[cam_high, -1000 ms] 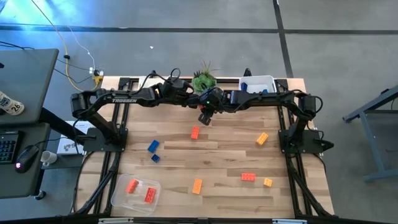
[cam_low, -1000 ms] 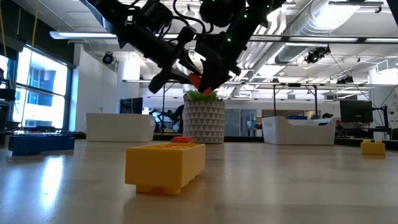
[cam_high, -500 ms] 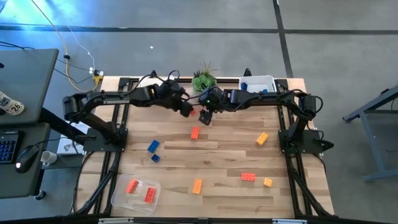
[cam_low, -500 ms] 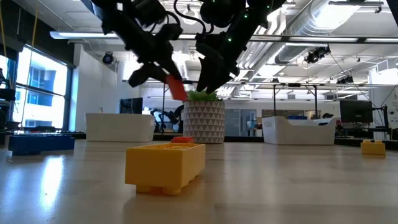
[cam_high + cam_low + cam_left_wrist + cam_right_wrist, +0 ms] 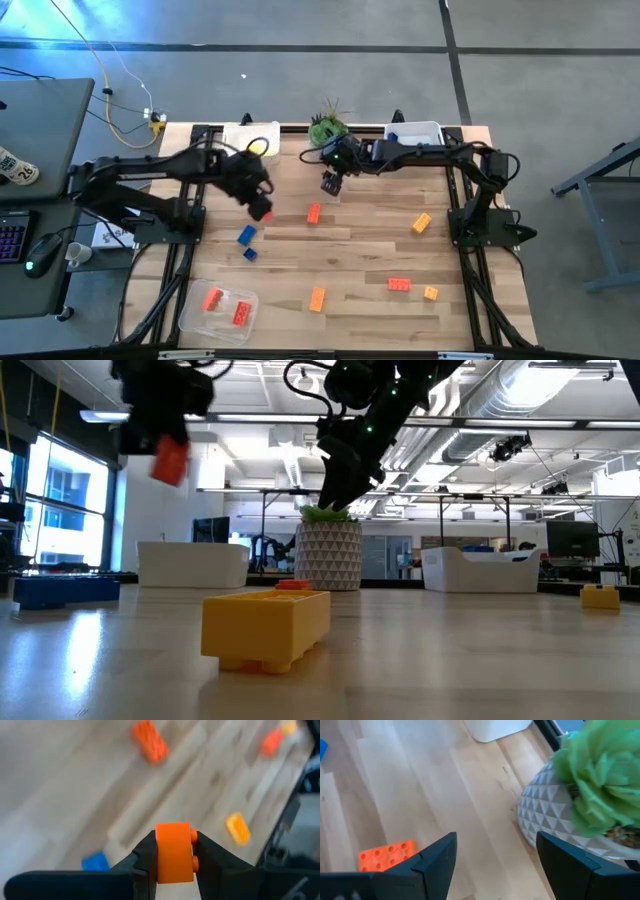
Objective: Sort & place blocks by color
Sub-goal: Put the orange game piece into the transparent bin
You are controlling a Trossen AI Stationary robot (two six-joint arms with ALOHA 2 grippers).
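My left gripper (image 5: 258, 207) hangs above the table's left middle, shut on a red-orange block (image 5: 174, 852), which also shows in the low view (image 5: 171, 460). My right gripper (image 5: 330, 185) hovers open in front of the potted plant (image 5: 327, 128), holding nothing. Loose blocks lie flat on the wood: a red-orange one (image 5: 313, 213) near the right gripper, blue ones (image 5: 246, 235), yellow-orange ones (image 5: 421, 223) (image 5: 317, 298), another red-orange one (image 5: 399, 285). A clear tray (image 5: 190, 318) at the near left holds red-orange blocks. My left gripper pinches the red-orange block between its two fingers (image 5: 145, 862), one of them against the studded face (image 5: 194, 850). The fingers come from above, pointing down. The block hangs below them, lifted well clear of the table.
A white tray (image 5: 236, 134) stands at the far edge left of the plant, another white tray (image 5: 432, 128) with blue blocks to its right. A small yellow block (image 5: 430, 293) lies near the right front. Bare wood lies in the table's middle.
The red-orange block was between both grippers in front of the plant. My left gripper has carried it away toward the table's left and near edges, staying high above the wood. My right gripper has let go of it and stayed near the plant.
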